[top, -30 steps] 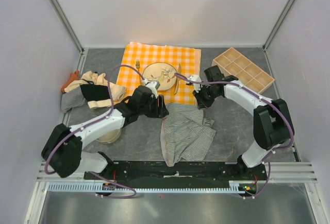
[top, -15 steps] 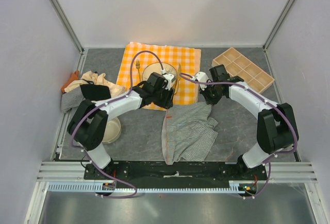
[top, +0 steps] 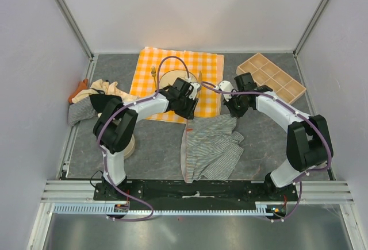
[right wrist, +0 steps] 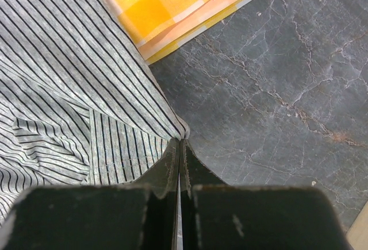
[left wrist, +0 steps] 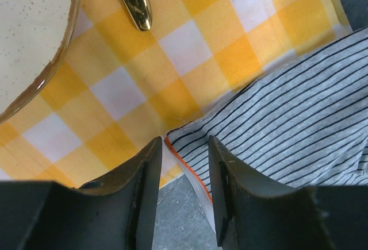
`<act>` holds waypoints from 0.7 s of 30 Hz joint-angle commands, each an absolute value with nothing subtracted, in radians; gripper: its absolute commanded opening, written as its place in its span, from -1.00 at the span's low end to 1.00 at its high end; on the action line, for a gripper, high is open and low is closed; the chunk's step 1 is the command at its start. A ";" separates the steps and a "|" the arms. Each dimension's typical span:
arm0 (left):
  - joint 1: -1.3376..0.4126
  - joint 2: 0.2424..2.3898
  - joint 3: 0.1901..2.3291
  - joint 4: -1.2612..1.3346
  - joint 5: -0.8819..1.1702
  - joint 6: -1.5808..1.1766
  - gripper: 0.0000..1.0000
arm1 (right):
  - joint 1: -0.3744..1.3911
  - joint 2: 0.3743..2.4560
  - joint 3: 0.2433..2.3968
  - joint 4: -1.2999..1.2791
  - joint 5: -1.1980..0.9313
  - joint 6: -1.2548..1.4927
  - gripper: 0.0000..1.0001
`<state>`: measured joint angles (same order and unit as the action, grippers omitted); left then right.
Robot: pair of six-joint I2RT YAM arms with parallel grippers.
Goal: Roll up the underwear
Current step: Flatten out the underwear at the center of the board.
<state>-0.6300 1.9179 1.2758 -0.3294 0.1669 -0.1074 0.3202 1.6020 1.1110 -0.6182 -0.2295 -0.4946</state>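
At the tablecloth's (top: pixel 210 69) near edge the striped underwear (top: pixel 210 146) lies unrolled, the right claw (right wrist: pixel 179 143) pinching its corner, the left claw (left wrist: pixel 185 143) slightly open, another corner between its fingers.

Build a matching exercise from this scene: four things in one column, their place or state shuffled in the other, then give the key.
Things
1. left claw
2. right claw
3. divided wooden tray
4. pile of underwear

Place or state
A. far right corner of the table
B. shut on an edge of the striped underwear
C. by the table's left edge
D. open, with a striped corner between its fingers

Pairs: 1-D, 2-B, 3-A, 4-C
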 commanded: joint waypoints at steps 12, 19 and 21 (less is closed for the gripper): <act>-0.623 1.910 1.344 -0.380 0.241 -0.115 -0.97 | 0.318 1.602 1.114 -0.627 -0.276 -0.509 -1.00; -0.583 1.766 1.241 -0.298 0.215 -0.216 -0.97 | 0.310 1.586 1.127 -0.630 -0.321 -0.531 -1.00; -0.563 1.697 1.179 -0.230 0.216 -0.277 -0.97 | 0.310 1.589 1.153 -0.632 -0.331 -0.535 -1.00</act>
<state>-0.6067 1.8629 1.2568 -0.3508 0.2157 -0.1516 0.3157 1.6024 1.1110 -0.6277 -0.2840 -0.5091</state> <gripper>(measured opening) 0.023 0.006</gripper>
